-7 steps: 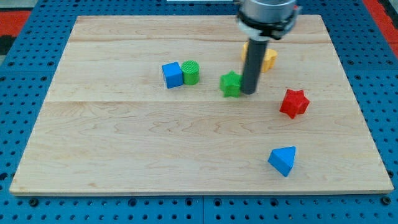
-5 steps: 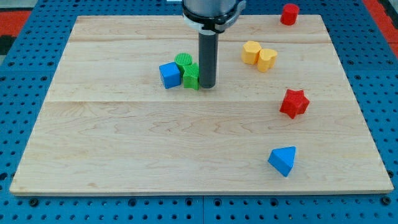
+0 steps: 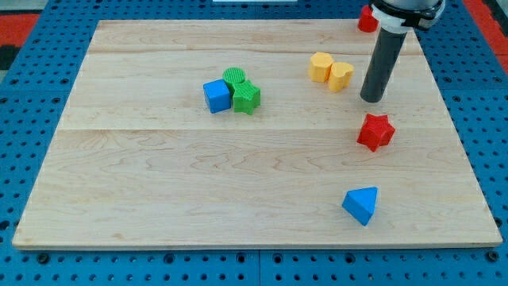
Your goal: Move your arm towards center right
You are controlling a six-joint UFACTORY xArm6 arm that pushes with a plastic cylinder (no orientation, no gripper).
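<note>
Presently my tip (image 3: 371,99) rests on bare wooden board (image 3: 198,199), touching nothing, near the center-right target: yellow blocks (image 3: 331,71) at ten o'clock, red star block (image 3: 375,131) at six, presumably skirting both; no gripper exists.

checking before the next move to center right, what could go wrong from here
My tip sits just above the red star block, so pushing further toward the view's bottom could knock it away. The two yellow blocks lie close on the view's left of the rod; drifting that way might nudge them. A red block at the top edge is partly hidden behind the arm.
</note>
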